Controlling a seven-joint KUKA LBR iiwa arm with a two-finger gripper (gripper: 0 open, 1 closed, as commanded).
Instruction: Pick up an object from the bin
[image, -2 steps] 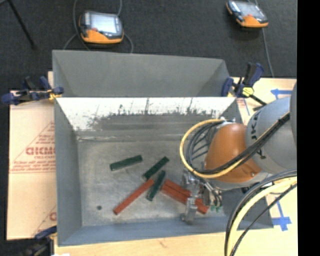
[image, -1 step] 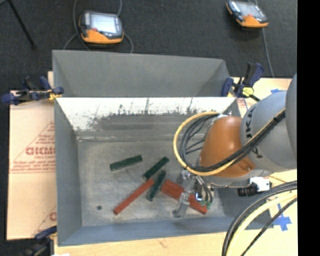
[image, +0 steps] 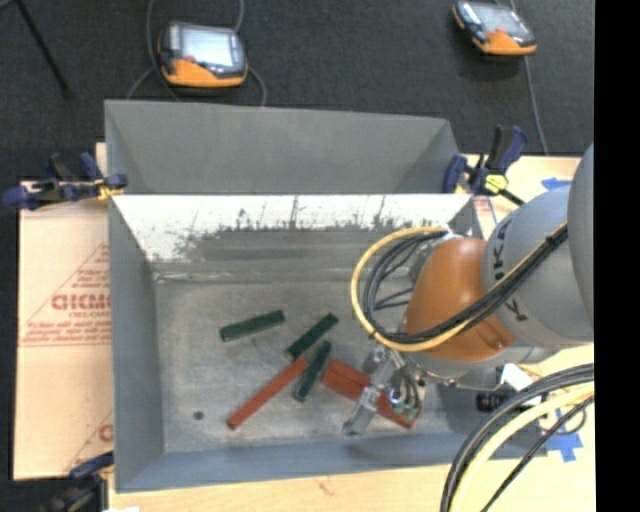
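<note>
One short red block (image: 345, 378) lies under the hand (image: 374, 410), not yet lifted; whether the hand grasps it, I cannot tell.

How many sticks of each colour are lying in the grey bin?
Green sticks: 3
Red sticks: 2
Total: 5

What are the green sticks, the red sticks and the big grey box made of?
Green sticks: probably plastic or painted wood; flat matte colour, straight edges. Red sticks: likely the same. Grey bin: looks like sheet metal; dull, scuffed dark along the back wall.
</note>
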